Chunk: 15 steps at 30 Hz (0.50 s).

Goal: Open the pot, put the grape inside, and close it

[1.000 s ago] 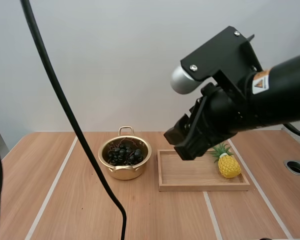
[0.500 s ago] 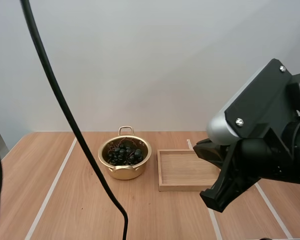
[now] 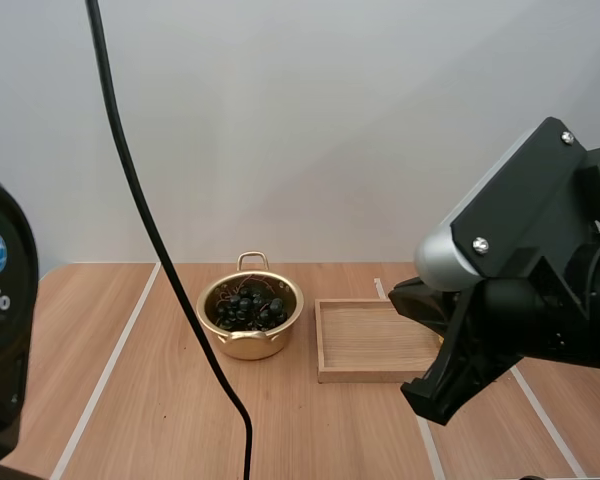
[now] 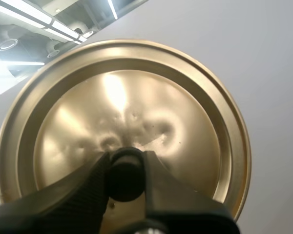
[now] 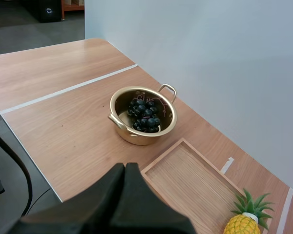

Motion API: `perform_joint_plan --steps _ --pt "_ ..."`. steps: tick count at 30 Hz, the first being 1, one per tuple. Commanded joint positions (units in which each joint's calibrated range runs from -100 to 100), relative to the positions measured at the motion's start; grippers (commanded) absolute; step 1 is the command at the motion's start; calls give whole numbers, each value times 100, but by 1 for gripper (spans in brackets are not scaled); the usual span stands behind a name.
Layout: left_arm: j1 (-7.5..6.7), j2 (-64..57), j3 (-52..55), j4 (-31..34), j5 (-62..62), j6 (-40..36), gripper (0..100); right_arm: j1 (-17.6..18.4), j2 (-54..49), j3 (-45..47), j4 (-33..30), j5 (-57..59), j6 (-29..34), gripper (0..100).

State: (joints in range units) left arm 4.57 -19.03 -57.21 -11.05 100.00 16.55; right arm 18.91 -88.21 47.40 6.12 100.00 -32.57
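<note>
Brass lid (image 4: 122,112) is pinched by its knob (image 4: 125,176) in my left hand (image 4: 126,168), and the left arm (image 3: 0,320) just swung in over the desk (image 3: 130,400). Right hand (image 5: 125,171), fingers together and empty, has backed off the tray (image 3: 375,340). Grapes (image 3: 248,308) sit in the open pot (image 3: 250,346) ahead of it, so I reckon only closing's left.

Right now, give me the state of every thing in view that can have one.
pot, open, upright on the table.
grapes, inside the pot.
lid, off the pot, gripped.
left gripper, shut on the lid.
right gripper, shut on nothing.
toy pineapple, lying on its side.
</note>
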Motion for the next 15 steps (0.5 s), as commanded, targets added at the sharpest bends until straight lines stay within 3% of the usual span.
perform_joint_plan --steps 1,15 --pt "17 -107 459 -192 0 113 0 -2 -28 25 -38 0 13 0" --pt "17 -608 4095 -555 0 989 0 -2 -28 25 -51 0 13 0"
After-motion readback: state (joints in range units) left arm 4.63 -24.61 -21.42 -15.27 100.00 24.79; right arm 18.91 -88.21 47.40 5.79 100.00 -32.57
